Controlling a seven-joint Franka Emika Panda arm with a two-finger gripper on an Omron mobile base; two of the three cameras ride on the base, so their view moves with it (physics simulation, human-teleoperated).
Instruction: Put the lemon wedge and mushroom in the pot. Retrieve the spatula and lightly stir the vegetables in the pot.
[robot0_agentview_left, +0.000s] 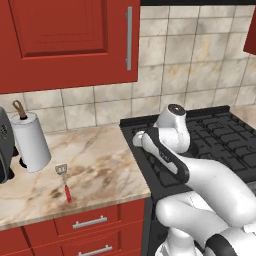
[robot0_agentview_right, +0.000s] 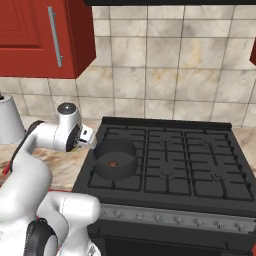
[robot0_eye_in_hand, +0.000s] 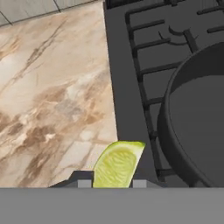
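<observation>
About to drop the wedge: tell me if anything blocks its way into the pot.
Nothing visible does. The lemon wedge sits in the jaws over the stove's edge, and the pot is open right beside it, holding the mushroom.

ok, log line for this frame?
pincer: shut on lemon wedge | mushroom: in pot | spatula: on counter

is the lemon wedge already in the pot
No, the lemon wedge sits between the gripper fingertips, beside the pot, not inside it.
</observation>
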